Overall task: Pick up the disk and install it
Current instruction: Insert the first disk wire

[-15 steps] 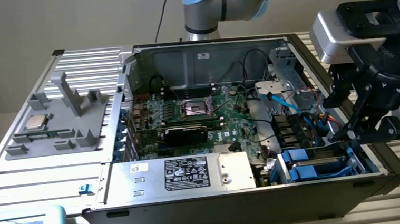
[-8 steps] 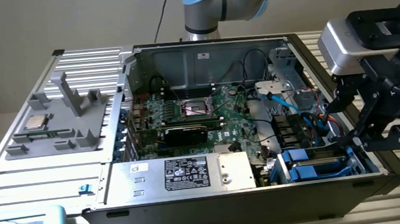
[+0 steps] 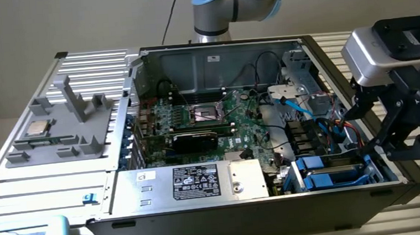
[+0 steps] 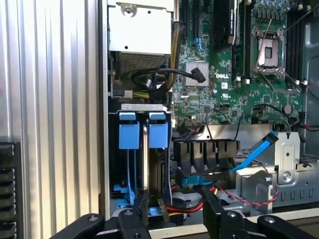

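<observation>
Hanging over the near right corner of the open tower case, well apart from the power supply, the gripper carries nothing. Its two black fingers stand wide apart, and the wrist view shows red and black cables and the case wall in the gap between them.

The disk sits down inside the drive cage. The cage stands just beside the power supply, on the exterior view's right of it, between that silver box and the corner where the gripper hangs. From the gripper the disk lies below and toward the power supply, with its near end almost under the fingertips.

Its long axis runs straight away from the power supply toward the gripper, along the case wall. The bright blue carrier tabs are at the end that faces the power supply. The blue rails lead from them into the shadow of the cage and end close to the fingers. A thin silver edge between the tabs suggests that the disk stands on edge rather than flat. Most of its body is hidden in the cage, so I cannot be sure.

Judging by this, the disk looks seated in its bay and free of the gripper. I cannot tell whether the carrier is pushed fully home or latched.
</observation>
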You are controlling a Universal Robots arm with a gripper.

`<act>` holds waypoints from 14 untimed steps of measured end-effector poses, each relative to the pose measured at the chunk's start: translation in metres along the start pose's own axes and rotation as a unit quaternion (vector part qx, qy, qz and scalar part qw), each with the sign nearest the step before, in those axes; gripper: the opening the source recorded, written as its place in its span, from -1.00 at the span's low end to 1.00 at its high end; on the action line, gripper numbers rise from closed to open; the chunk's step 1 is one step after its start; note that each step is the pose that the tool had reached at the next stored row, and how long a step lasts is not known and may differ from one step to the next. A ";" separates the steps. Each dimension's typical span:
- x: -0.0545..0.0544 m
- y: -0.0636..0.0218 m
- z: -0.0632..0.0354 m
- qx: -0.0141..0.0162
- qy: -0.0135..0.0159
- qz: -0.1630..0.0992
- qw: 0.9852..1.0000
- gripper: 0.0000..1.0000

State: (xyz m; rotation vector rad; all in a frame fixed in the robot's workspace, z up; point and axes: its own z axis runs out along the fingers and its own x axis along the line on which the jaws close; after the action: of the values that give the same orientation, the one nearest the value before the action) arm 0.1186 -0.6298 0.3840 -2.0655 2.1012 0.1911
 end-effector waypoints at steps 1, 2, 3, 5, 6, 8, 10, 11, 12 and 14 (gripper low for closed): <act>0.001 -0.0004 0.0010 0.000 -0.001 -0.001 1.000 0.11; 0.002 -0.0009 0.0019 0.000 -0.003 -0.002 1.000 0.11; 0.003 -0.0014 0.0025 -0.001 -0.004 -0.002 1.000 0.11; 0.006 -0.0026 0.0039 -0.001 -0.009 -0.002 1.000 0.11; 0.007 -0.0029 0.0045 -0.001 -0.012 -0.002 1.000 0.11; 0.010 -0.0034 0.0057 -0.001 -0.017 -0.003 1.000 0.11; 0.012 -0.0036 0.0071 -0.001 -0.022 -0.003 1.000 0.11; 0.014 -0.0036 0.0078 -0.001 -0.024 -0.004 1.000 0.11; 0.014 -0.0036 0.0079 -0.002 -0.024 -0.004 1.000 0.11; 0.014 -0.0030 0.0081 -0.002 -0.024 -0.004 1.000 0.11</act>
State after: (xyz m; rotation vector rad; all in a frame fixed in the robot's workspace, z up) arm 0.1217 -0.6421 0.3731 -2.0505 2.0644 0.2410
